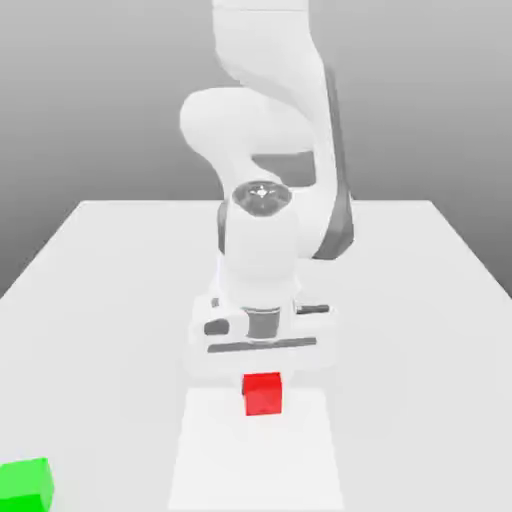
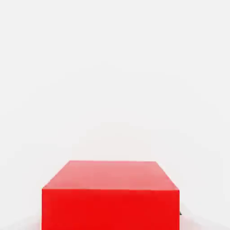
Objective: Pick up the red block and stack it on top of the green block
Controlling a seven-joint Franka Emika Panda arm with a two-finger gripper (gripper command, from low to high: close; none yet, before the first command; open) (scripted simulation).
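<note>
Sitting on the white table (image 1: 420,300), the red block (image 1: 263,393) is a small plain cube, bright red, matte, no markings; ext. view shows its top face a bit lighter than the front face. Pos: near the table's front edge, roughly centre in the ext. view, directly under the arm's hand. Hand view gives the same red block (image 2: 110,195) close up: top face + one side face visible, edges crisp, uniform colour, white surface all round it.

Green block (image 1: 25,484): same sort of cube, bright green, matte, approx. same size as red. Pos: far front corner on the ext. view's left, partly cut by the picture's edge. Well apart from red; not touching.

Gripper (image 1: 262,372): hand points straight down, right above the red block, v. close to its top. Fingers' state: cannot tell, whether wide, narrow or clamped on the cube.

Count: red cubes x1, green cubes x1, arm (image 1: 275,130) x1 (white, dark grey panel along one link), table x1. Background plain grey.
</note>
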